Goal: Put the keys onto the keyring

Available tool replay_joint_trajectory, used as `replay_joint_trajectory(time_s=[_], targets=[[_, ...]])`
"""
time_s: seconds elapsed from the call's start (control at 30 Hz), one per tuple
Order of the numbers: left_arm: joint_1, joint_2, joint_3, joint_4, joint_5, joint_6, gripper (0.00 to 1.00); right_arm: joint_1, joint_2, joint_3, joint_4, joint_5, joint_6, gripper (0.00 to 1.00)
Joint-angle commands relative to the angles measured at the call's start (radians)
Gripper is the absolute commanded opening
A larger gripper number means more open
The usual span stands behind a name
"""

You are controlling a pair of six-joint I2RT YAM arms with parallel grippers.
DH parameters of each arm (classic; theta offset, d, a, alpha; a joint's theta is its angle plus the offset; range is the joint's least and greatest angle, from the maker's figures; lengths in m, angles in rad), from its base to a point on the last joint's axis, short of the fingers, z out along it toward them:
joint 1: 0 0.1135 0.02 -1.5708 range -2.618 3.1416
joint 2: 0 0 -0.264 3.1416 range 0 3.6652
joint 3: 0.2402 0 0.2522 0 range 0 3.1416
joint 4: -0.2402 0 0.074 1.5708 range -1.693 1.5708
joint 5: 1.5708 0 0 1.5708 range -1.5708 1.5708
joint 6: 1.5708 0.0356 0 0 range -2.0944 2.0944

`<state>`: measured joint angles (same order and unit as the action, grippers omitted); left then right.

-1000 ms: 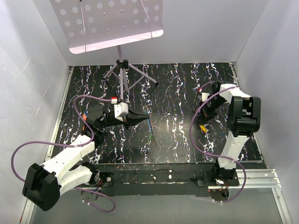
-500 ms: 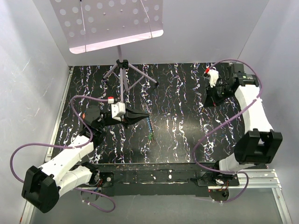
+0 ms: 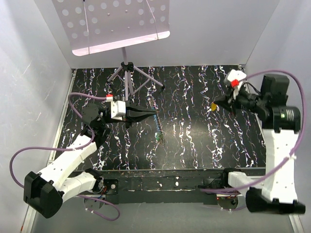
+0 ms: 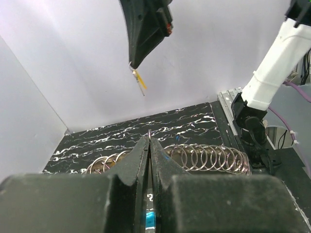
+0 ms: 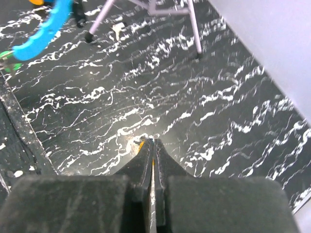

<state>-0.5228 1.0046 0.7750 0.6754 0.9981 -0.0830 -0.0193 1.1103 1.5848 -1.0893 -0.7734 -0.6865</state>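
Fingers [image 5: 131,170] of the right gripper [image 5: 151,141] are pressed together on the yellow-orange key [image 5: 141,143]. Only a sliver of it shows at their tips in the right wrist view. Seen from the left wrist, the key juts just beyond those tips in mid-air; which part of it is pinched I cannot tell.

The left gripper [image 4: 149,141] is closed too, pinching what looks like the keyring [image 4: 204,158] partway along, a string of linked wire loops trailing away to both sides of its tips. From above, the string lies roughly level across them. The two sets of tips point at each other and are well apart.

Far out beyond the right fingers, in the corner of that wrist's view, is a bright blue curved piece [image 5: 43,29] with a green end. The same colours show along the string from above. Whether the blue key is part of it I cannot tell.

Step in hand, as I judge it: carrying the yellow-orange key across to the ring. The next move calls for closing the gap between the two sets of tips. The hole in the key's head must then be lined up with a free loop just beside the left fingers. That is fine work, since key and wire are tiny against the fingers and the loose string may swing.
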Motion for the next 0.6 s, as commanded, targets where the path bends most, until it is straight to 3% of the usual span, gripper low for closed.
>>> replay_joint_trajectory(time_s=[0.0,0.13,0.27,0.4,0.57], targets=[[-0.016,0.017,0.059,0.068,0.04,0.015,0.0,0.001,-0.16,-0.138,0.225,-0.212,-0.028,0.01],[-0.029,0.034,0.072,0.127,0.108,0.017,0.0,0.012,-0.289,-0.268,0.307,-0.386,-0.073,0.01],[-0.052,0.026,0.06,0.106,0.163,0.063,0.0,0.073,-0.349,-0.356,0.345,-0.461,-0.116,0.01],[-0.083,0.012,0.037,0.05,0.191,0.17,0.0,0.177,-0.382,-0.417,0.382,-0.416,-0.156,0.01],[-0.17,-0.018,-0.009,-0.129,0.168,0.434,0.0,0.395,-0.394,-0.479,0.475,-0.244,-0.125,0.01]])
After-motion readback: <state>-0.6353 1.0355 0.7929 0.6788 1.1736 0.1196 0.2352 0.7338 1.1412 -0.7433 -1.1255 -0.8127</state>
